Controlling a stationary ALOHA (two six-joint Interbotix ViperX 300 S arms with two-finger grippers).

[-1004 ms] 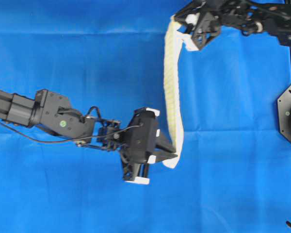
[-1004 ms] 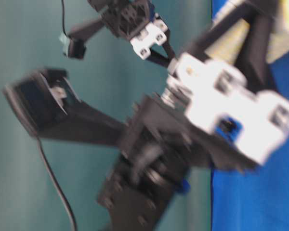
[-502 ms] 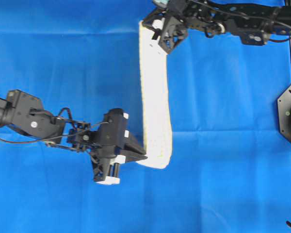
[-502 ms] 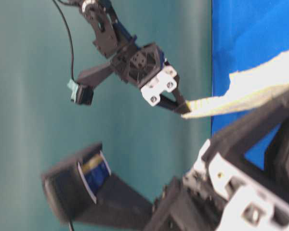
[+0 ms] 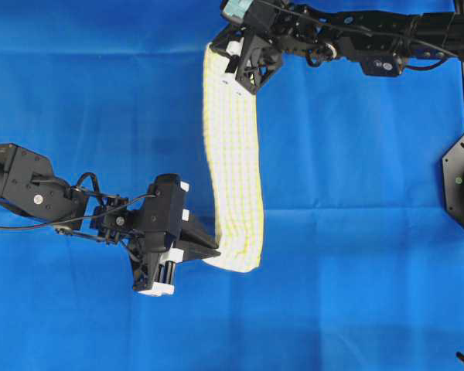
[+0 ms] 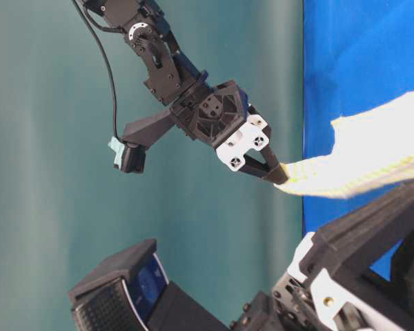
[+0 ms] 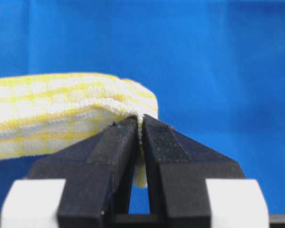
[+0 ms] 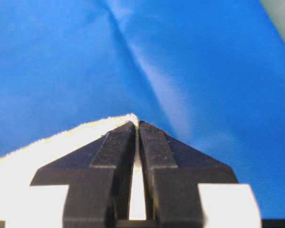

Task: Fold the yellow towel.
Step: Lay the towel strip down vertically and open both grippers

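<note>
- The yellow towel [image 5: 233, 162] is hanging as a long, narrow checked band stretched between the two tools, running from the far middle of the overhead view down toward the near middle, above the blue cloth [image 5: 100, 93] that is covering the tabletop.
- Its near end is curling under into a rounded fold, so the underside there is hidden; whether the band is sagging onto the blue cloth or hanging clear of it cannot be told from overhead.
- The left tool [image 5: 214, 252] is gripping the towel's near end, its jaws pressed together on the fabric; in the left wrist view the left tool [image 7: 141, 124] is showing only a sliver of cloth between the jaws, with the yellow towel [image 7: 61, 109] spreading off to the left and cut off by the picture's edge.
- The right tool [image 5: 220, 56] is pinching the far end; in the right wrist view the right tool [image 8: 136, 124] is closed tight on a pale corner, and the yellow towel [image 8: 47, 152] is washed out to near white there, its checks hard to make out.
- In the table-level view the right tool [image 6: 281, 176] is holding the tip of the yellow towel [image 6: 372, 155], while the left arm's blurred black body is filling the near right corner and covering part of the towel and the blue cloth [image 6: 359, 55].
</note>
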